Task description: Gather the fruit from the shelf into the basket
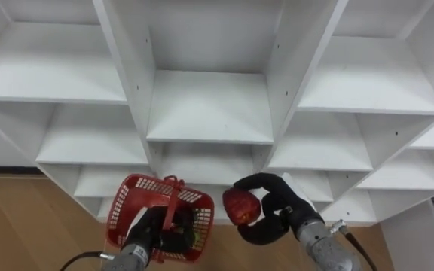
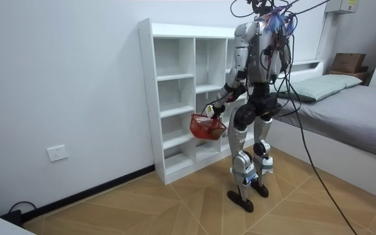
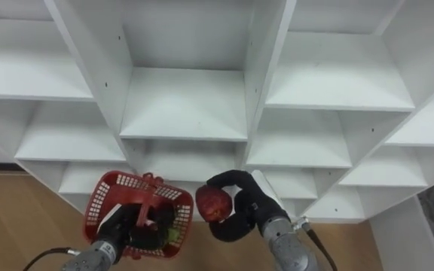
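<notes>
My left hand (image 1: 155,229) is shut on the handle of a red mesh basket (image 1: 130,203), which hangs low in front of the white closet (image 1: 209,105). Something green (image 3: 173,233) lies inside the basket. Just right of the basket, my right hand (image 1: 277,211) is shut on a red apple (image 1: 240,206), held in the air level with the basket's rim. In the room view I stand upright facing the closet (image 2: 175,98), with the basket (image 2: 206,127) held at hip height.
The closet's shelves (image 1: 211,109) in front of me are bare, with upright dividers between columns. Wooden floor (image 1: 29,226) shows below. In the room view a bed (image 2: 351,108) stands behind me and a wall socket (image 2: 57,153) sits at the room view's left.
</notes>
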